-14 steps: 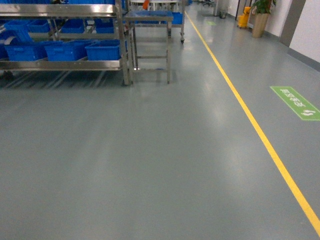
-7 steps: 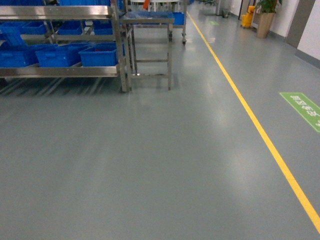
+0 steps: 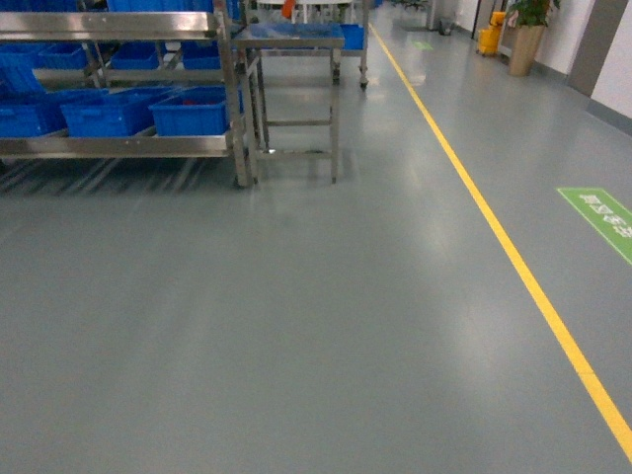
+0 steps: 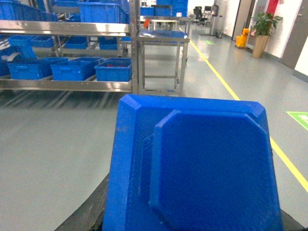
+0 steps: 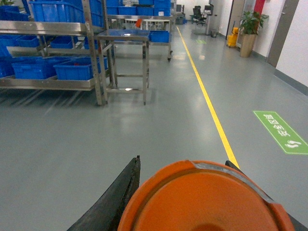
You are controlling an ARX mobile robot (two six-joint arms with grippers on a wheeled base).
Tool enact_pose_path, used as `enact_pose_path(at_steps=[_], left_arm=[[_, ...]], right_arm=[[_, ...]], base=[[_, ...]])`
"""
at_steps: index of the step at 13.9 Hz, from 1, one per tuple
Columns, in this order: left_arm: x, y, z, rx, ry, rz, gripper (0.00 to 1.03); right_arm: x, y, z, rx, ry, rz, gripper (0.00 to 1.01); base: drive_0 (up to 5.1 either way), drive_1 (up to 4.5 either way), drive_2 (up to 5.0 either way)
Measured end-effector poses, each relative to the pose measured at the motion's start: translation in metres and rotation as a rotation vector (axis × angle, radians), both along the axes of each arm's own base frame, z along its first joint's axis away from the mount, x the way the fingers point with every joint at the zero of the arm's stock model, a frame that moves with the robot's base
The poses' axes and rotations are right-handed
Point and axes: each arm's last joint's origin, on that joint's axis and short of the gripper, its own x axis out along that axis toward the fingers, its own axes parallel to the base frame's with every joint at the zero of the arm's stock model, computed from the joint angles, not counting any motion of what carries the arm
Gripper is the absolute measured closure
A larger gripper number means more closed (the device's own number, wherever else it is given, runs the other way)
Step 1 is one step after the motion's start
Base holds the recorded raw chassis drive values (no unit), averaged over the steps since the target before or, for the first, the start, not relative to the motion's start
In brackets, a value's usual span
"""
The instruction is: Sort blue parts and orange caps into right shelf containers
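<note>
Since the earlier head pictures, the steel shelf (image 3: 118, 146) has been shifted toward nine o'clock and lower in the frame, and the green floor sign (image 3: 600, 219) toward three o'clock, so the base is judged to have been rolled forward nearly straight

In the head view, blue crates (image 3: 193, 111) are seen on the shelf at about ten o'clock, with a small steel table (image 3: 291, 39) just beside it at eleven and a yellow floor line (image 3: 494, 227) running from twelve down to five. No gripper is shown here

In the left wrist view, a blue part (image 4: 192, 168) fills the lower frame and appears to be carried by the left gripper (image 4: 192, 226); the fingers are hidden beneath it, so the grip cannot be told. The crates lie at ten to eleven o'clock from it, well apart

In the right wrist view, an orange cap (image 5: 202, 202) is held at six o'clock between the dark fingers (image 5: 118, 197) of the right gripper (image 5: 197, 211), closed on it. The crates lie at ten o'clock, well apart; the left arm is judged nearer. Crate contents are too small to make out
</note>
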Motion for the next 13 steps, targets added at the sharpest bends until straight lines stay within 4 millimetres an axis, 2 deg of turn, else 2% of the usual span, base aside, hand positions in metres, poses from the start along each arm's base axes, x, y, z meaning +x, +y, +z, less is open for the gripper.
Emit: enact_pose_path(at_steps=[13], left_arm=[[0.0000,0.0000,0.0003,0.000,-0.003,-0.002,0.59]], right_arm=[[0.0000,0.0000,-0.0001,0.000,0.002,0.000,0.56]], base=[[0.0,4.35,-4.3]])
